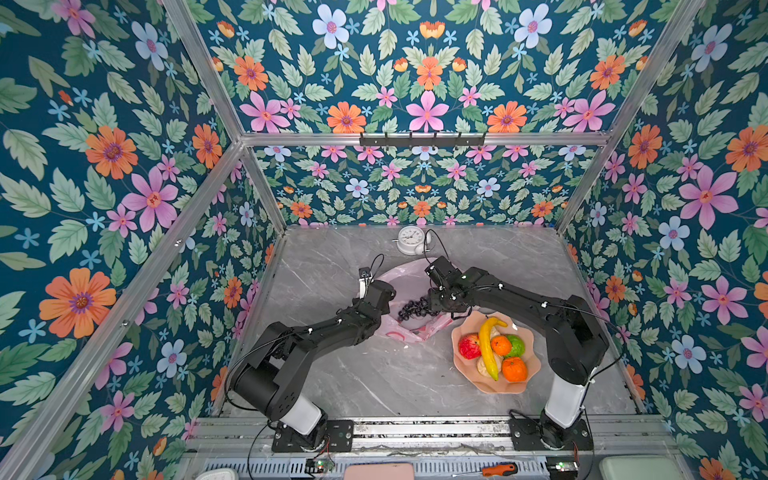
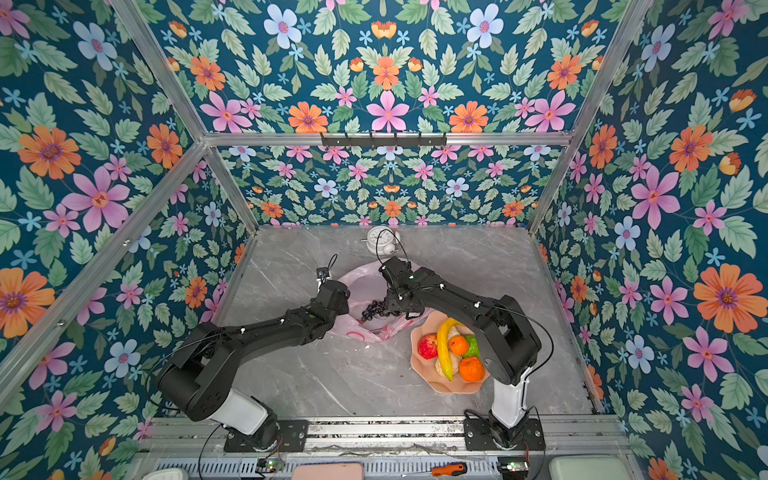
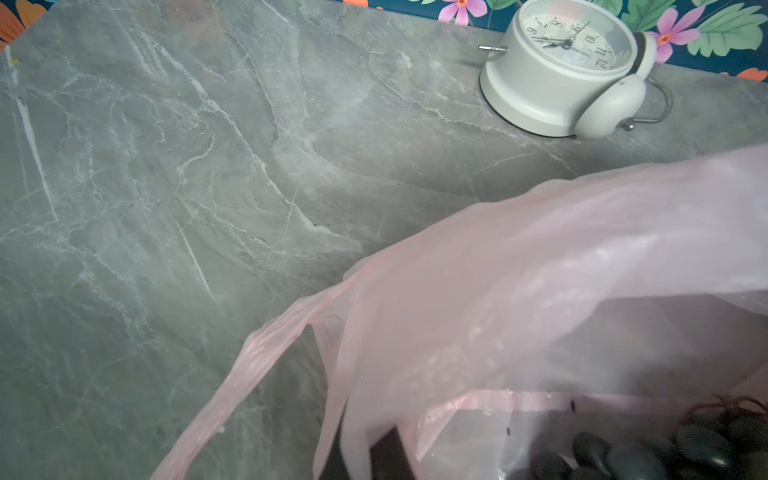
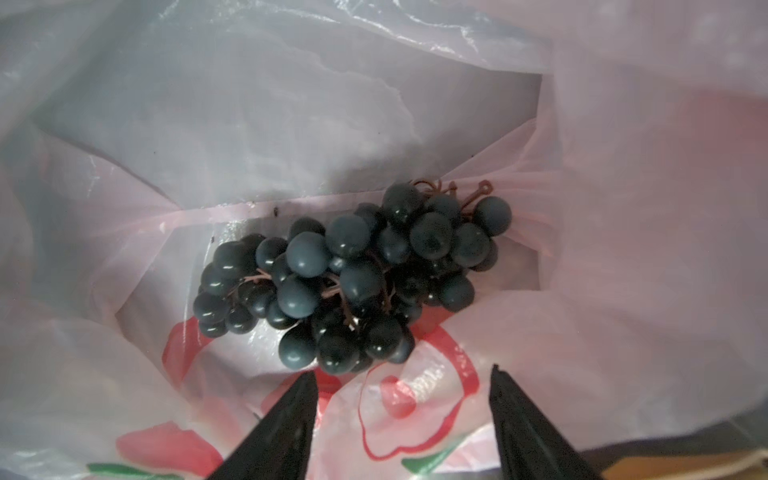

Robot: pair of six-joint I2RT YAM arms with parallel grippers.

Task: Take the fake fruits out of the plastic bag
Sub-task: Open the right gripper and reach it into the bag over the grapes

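The dark grape bunch (image 4: 353,278) is seen lying inside the pink plastic bag (image 4: 623,249), which is spread on the grey surface (image 1: 374,374) just beside the peach dish (image 1: 521,384); the banana (image 1: 487,347), apple (image 1: 469,346), oranges (image 1: 514,369) and green fruit (image 1: 516,344) are heaped in that dish. The right pincer (image 4: 402,372) is held partly open and empty inside the bag, just short of the grapes. The left pincer (image 1: 388,297) is closed on the bag's rim, by which the film is lifted off the surface.
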